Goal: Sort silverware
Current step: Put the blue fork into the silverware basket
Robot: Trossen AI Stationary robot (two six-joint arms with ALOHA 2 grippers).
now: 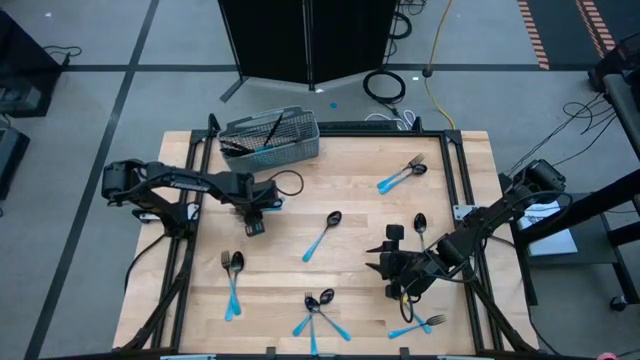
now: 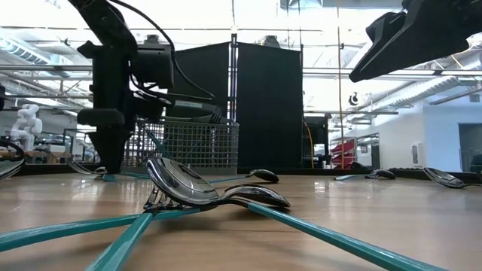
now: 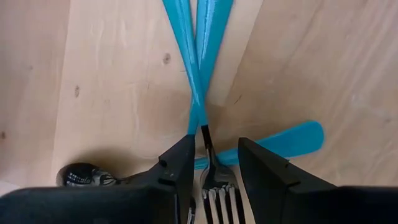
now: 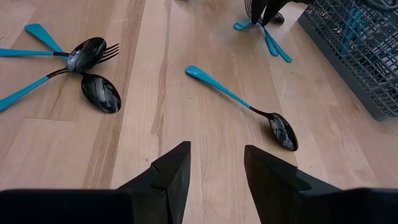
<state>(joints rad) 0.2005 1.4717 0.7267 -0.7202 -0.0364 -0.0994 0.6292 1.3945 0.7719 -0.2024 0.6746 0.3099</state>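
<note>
Blue-handled forks and spoons lie scattered on the wooden table [image 1: 350,215]. My left gripper [image 1: 252,222] points down at a small crossed bunch [image 1: 256,229] in front of the wire basket [image 1: 270,140]. In the left wrist view it [image 3: 216,149] is open, one finger on each side of a fork's dark neck [image 3: 206,140], with the tines [image 3: 217,199] lying between the fingers. A spoon head [image 3: 81,174] lies beside it. My right gripper [image 1: 392,265] is open and hovers above bare wood [image 4: 214,155], right of centre, with a lone spoon [image 4: 249,107] ahead of it. My left gripper comes at the fork from above, pointing down, its fingers [image 3: 180,165] across the fork's neck [image 3: 206,140] just behind the tines. The fork lies flat on the table over the other handles. Whether the fingers touch it, I cannot tell.
Other silverware lies in groups: a pair [image 1: 232,278] near the left, a cluster [image 1: 320,312] at the near edge, a spoon [image 1: 322,235] at centre, a pair [image 1: 402,176] far right, a spoon [image 1: 420,222], and a pair [image 1: 418,324] near right. The basket holds some dark pieces.
</note>
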